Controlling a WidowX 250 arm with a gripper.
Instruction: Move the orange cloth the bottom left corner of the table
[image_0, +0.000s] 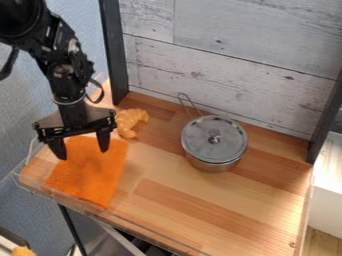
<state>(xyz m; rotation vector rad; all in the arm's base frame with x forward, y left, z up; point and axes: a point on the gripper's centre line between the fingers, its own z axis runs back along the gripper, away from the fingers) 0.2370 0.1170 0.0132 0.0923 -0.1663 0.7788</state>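
Observation:
The orange cloth (90, 172) lies flat on the left part of the wooden table (200, 210), its lower corner close to the front edge. Over the cloth's upper part hangs my black gripper (84, 152), fingers pointing down and spread well apart. Nothing is held between them. Whether the fingertips touch the cloth, I cannot tell.
A croissant (130, 121) lies just right of the gripper, near the back. Farther right stands a metal pot (214, 142) with its lid on and its handle toward the back wall. A low clear rim (87, 206) runs along the front edge.

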